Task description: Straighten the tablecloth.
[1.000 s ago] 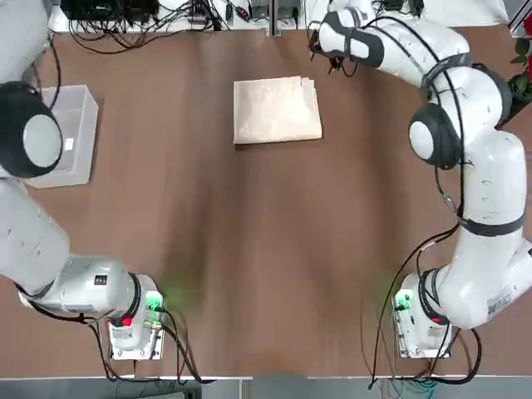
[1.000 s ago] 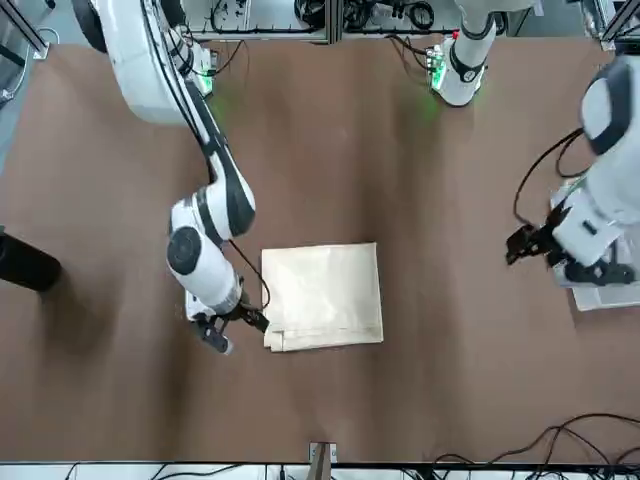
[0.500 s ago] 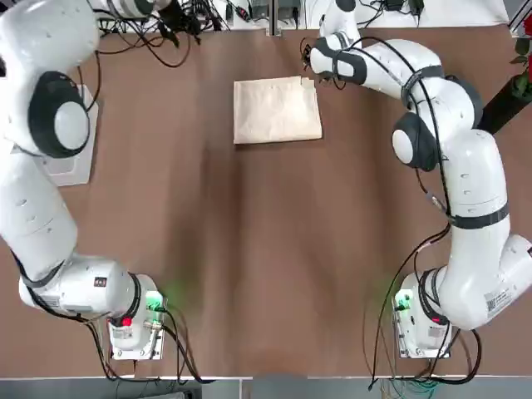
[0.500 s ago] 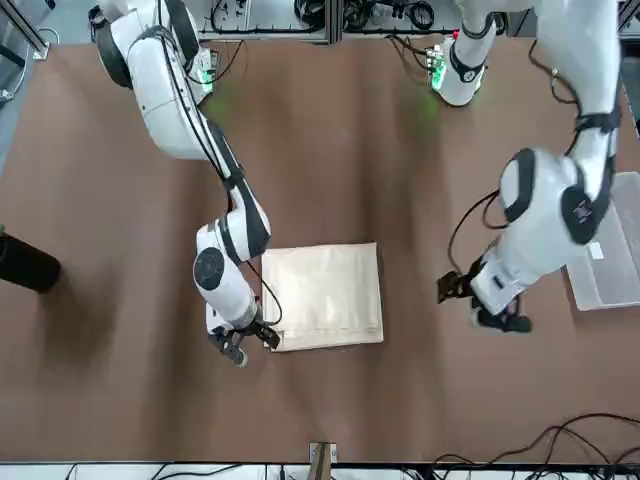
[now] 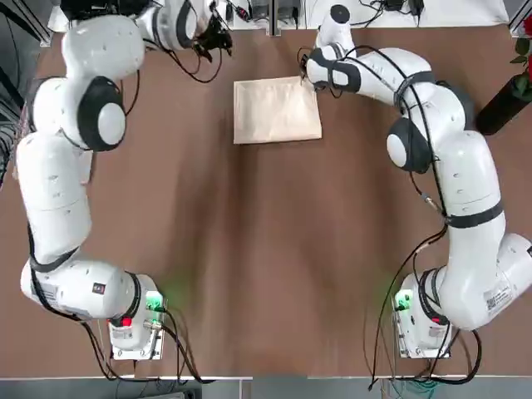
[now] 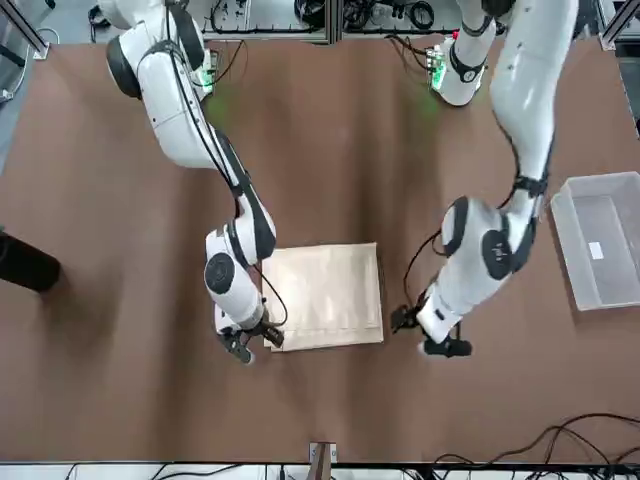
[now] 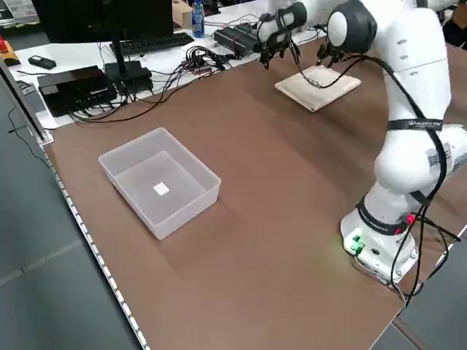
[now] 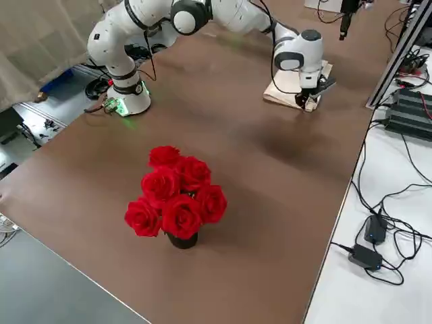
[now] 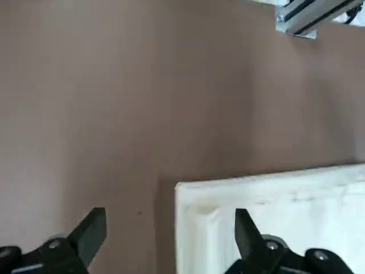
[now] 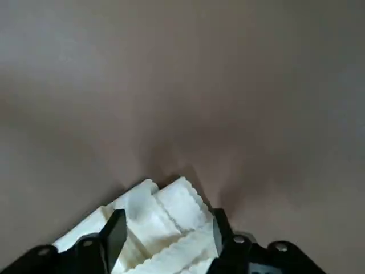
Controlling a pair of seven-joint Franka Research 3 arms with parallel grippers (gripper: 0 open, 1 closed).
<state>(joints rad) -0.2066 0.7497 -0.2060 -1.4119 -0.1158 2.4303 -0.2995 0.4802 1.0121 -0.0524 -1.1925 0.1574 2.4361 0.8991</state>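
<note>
Front view: right pincer (image 6: 250, 346) astride tablecloth (image 6: 325, 296) corner.

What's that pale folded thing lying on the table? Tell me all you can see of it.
The tablecloth is cream fabric folded into a flat, layered, roughly square pad, faintly wrinkled, with scalloped edges showing at one corner. It lies on the brown table, towards the side away from the arms' bases. The right gripper straddles that layered corner, fingers either side. The left gripper hovers open over another corner, apparently not touching it.
</note>
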